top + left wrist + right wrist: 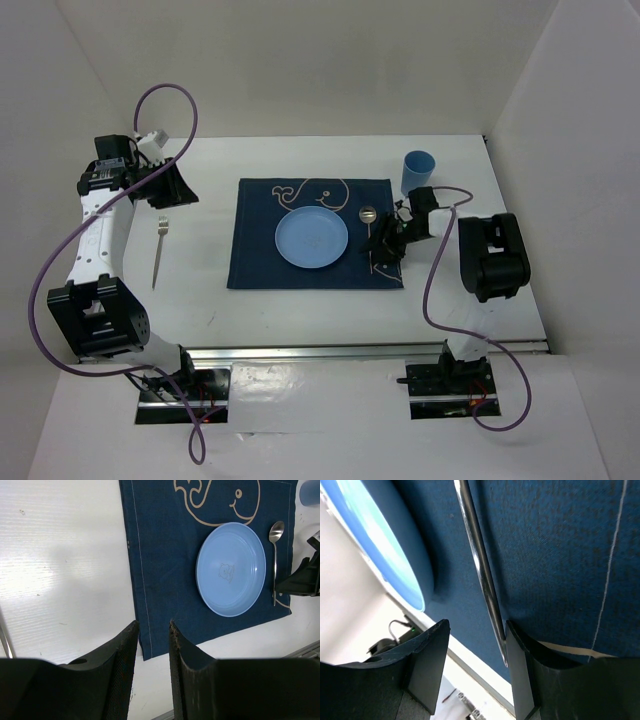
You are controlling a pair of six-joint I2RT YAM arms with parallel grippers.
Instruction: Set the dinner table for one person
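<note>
- The dinner table (pixel 300 310) is a flat white top that fills the workspace. It has a thin metal rail (pixel 340 349) along its near edge and white walls close around the other three sides.
- My widest bare stretch is left of the placemat (pixel 255 250), where only a slim metal fork (pixel 158 255) lies, well apart from the cloth.
- The placemat is navy woven cloth lying square in the middle of the table. It has fine pale stitching inside its hem and a whale drawn in cream outline on its far half.
- A round light-blue plate (pixel 312 240) sits on the mat's centre. It is smooth, with a shallow rim, and has a faint small figure in the middle that I cannot make out.
- A shiny steel spoon (pixel 367 214) lies on the mat just right of the plate, bowl at the far end.
- A light-blue cup (pixel 419 172) stands on bare table beyond the mat's far right corner.
- The right gripper (pixel 477 624) sits low over the near end of the spoon's handle, jaws apart. The handle lies in the gap, close against one finger.
- The left gripper (pixel 152 625) hangs over the far left of the table. Its ribbed black fingers are narrowly apart with nothing between them.
</note>
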